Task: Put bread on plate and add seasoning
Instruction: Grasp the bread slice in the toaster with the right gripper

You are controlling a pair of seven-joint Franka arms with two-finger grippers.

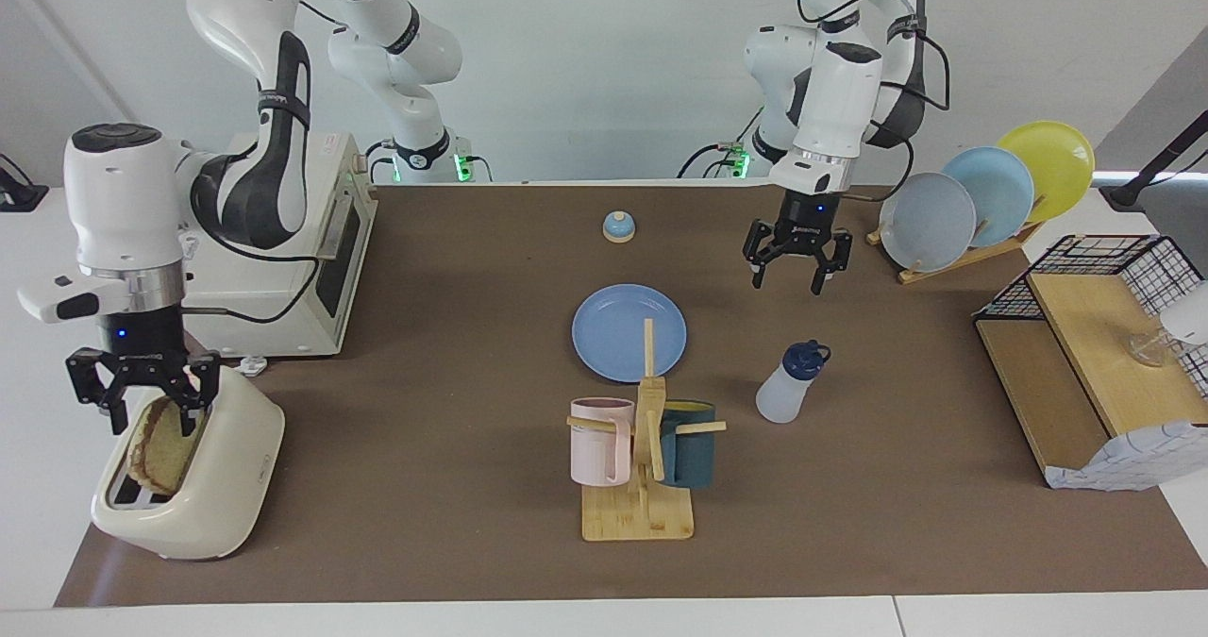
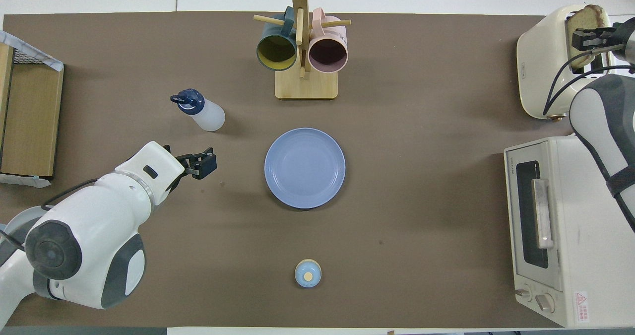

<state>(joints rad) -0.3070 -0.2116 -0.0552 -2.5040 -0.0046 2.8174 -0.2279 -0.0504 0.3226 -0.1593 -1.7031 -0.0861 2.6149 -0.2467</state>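
1. Standing upright in a slot of the cream toaster (image 1: 203, 486), the bread (image 1: 168, 448) shows its top half above the slot, at the right arm's end of the table.
2. The right gripper (image 1: 143, 409) is down at the slice, its fingers (image 1: 193, 401) spread to either side of the crust; whether they touch it cannot be told.
3. Nearer to the robots than the toaster stands a white toaster oven (image 1: 311, 250).
4. Well apart from the toaster, mid-table, the blue plate (image 1: 629, 332) lies flat and bare.
5. A bamboo mug rack (image 1: 644, 467) with a pink mug (image 1: 600, 441) and a dark teal mug (image 1: 687, 444) stands farther from the robots than the plate, just beside it.
6. The seasoning bottle (image 1: 791, 384) stands upright beside the plate, toward the left arm's end.
7. The left gripper (image 1: 797, 261) hangs in the air with fingers spread, holding nothing, over bare table between the plate and a rack of upright plates (image 1: 981, 205).
8. A small blue-domed bell (image 1: 618, 227) sits nearer to the robots than the plate.
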